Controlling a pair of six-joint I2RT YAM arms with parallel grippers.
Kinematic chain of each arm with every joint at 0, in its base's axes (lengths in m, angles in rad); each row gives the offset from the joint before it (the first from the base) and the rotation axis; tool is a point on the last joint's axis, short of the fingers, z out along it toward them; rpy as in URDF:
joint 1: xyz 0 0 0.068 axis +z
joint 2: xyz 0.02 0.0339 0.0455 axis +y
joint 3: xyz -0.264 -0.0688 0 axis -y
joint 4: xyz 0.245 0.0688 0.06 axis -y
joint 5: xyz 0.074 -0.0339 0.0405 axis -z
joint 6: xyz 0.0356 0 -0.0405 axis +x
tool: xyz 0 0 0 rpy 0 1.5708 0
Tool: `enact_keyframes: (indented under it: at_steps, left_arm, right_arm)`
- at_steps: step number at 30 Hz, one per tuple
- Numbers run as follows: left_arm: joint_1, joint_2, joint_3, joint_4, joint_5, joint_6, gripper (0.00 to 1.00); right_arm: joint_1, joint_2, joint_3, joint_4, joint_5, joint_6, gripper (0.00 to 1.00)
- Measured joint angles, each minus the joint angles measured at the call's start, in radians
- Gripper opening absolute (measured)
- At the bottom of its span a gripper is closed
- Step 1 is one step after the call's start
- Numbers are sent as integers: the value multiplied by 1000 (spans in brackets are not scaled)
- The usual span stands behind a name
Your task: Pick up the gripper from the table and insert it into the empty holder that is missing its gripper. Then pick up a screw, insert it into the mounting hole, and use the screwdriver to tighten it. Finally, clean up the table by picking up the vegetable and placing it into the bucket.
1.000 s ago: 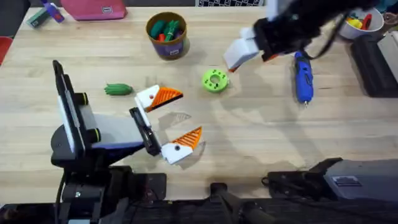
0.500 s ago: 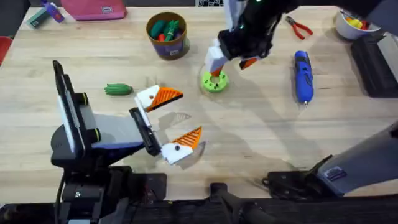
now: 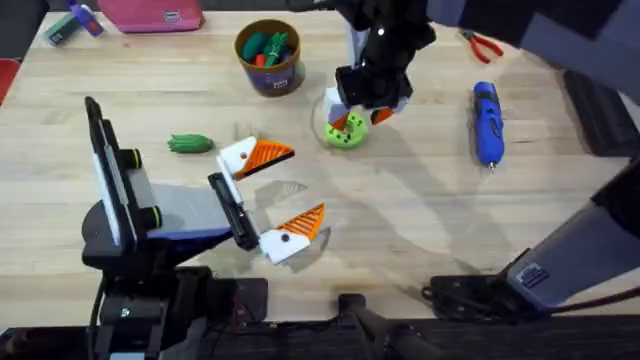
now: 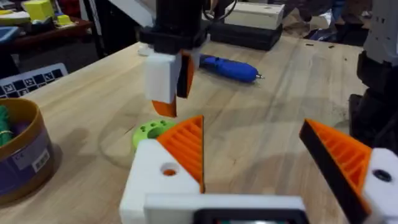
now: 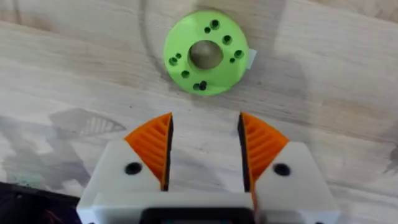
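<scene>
Screw pickup judged underway: right gripper [image 5: 204,152], jaws open and empty, hung just short of green disc [image 5: 206,53]; descent w/ fine alignment needed next.

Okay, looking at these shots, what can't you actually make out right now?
- Green disc, overhead: the right tool hanging over it covers its far side.
- Screws in the disc, right wrist: too small to tell screws from empty holes.
- Bucket, left wrist: cut off by the picture's edge.
- Bucket contents, overhead: too small to identify.
</scene>
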Motion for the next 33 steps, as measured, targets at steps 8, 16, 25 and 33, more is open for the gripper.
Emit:
enact_keyframes:
  at_steps: [8, 16, 25, 33]
  left_arm:
    - [0, 0, 0, 0, 0, 0, 985]
    - [0, 0, 0, 0, 0, 0, 985]
    - [0, 0, 0, 0, 0, 0, 987]
    - [0, 0, 0, 0, 0, 0, 987]
  right_arm:
    - [15, 53, -18, 10, 23, 68, 537]
    - [23, 67, -25, 23, 48, 106, 492]
    - [33, 115, -25, 45, 49, 123, 473]
    - [33, 117, -31, 77, 49, 143, 420]
